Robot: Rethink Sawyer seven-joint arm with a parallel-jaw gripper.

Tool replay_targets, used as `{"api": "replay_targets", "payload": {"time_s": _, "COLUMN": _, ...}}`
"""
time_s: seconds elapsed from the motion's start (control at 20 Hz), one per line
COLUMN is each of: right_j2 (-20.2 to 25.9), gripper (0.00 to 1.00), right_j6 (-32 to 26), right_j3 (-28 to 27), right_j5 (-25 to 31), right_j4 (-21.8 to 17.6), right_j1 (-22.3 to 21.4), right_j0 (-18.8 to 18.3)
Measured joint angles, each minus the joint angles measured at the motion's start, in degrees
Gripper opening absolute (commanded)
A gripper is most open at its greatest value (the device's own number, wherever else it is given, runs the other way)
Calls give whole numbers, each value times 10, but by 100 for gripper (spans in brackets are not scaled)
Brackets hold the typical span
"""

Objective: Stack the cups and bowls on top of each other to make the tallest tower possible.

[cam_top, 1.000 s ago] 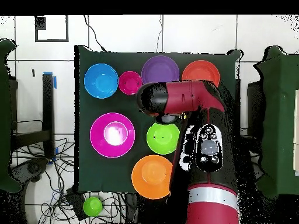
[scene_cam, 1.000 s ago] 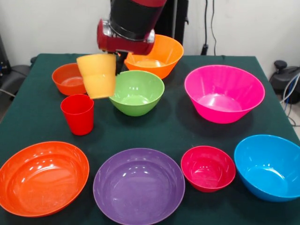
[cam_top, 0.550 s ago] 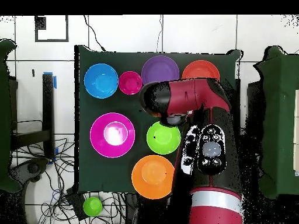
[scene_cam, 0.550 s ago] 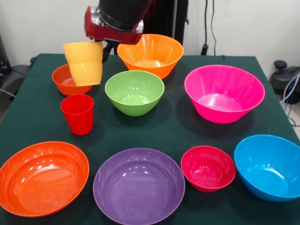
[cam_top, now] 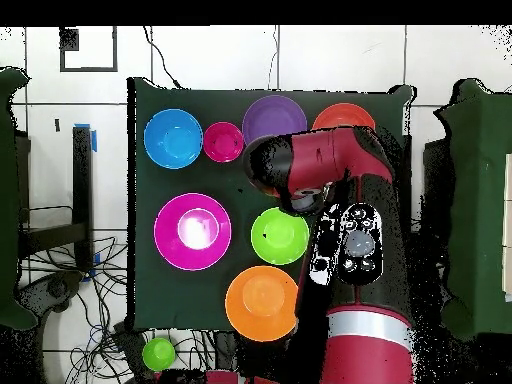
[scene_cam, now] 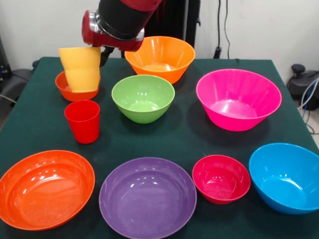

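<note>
The front view shows what the overhead view hides. At the left, the yellow cup (scene_cam: pixel 80 68) hangs upright above the tabletop (scene_cam: pixel 184 134), held at its rim by the claw (scene_cam: pixel 97 50). It sits in front of the small orange bowl (scene_cam: pixel 67 88) and above the red cup (scene_cam: pixel 82 121), which stands upright and alone. From above, the arm (cam_top: pixel 330 185) covers both cups, the small orange bowl and part of the orange-red bowl (cam_top: pixel 345 115).

Left to right in the front row lie the orange-red bowl, the purple bowl (scene_cam: pixel 147 196), the crimson bowl (scene_cam: pixel 221 178) and the blue bowl (scene_cam: pixel 285 177). Behind them are the green bowl (scene_cam: pixel 143 97), the light orange bowl (scene_cam: pixel 160 58) and the magenta bowl (scene_cam: pixel 238 98). All are apart and unstacked.

The arm enters from the top and slants down to the left. The claw is closed on the yellow cup's rim.
</note>
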Motion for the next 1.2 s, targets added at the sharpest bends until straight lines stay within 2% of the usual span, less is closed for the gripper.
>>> {"api": "replay_targets", "payload": {"time_s": 0.7, "right_j2": 0, "gripper": 0, "right_j6": 0, "right_j3": -36, "right_j5": 17, "right_j4": -1, "right_j1": 83, "right_j0": 1}}
{"api": "replay_targets", "payload": {"time_s": 0.95, "right_j2": -1, "gripper": 0, "right_j6": 0, "right_j3": -43, "right_j5": 22, "right_j4": -14, "right_j1": 109, "right_j0": 3}}
{"api": "replay_targets", "payload": {"time_s": 1.2, "right_j2": -2, "gripper": 0, "right_j6": 0, "right_j3": -49, "right_j5": 53, "right_j4": -31, "right_j1": 128, "right_j0": 4}}
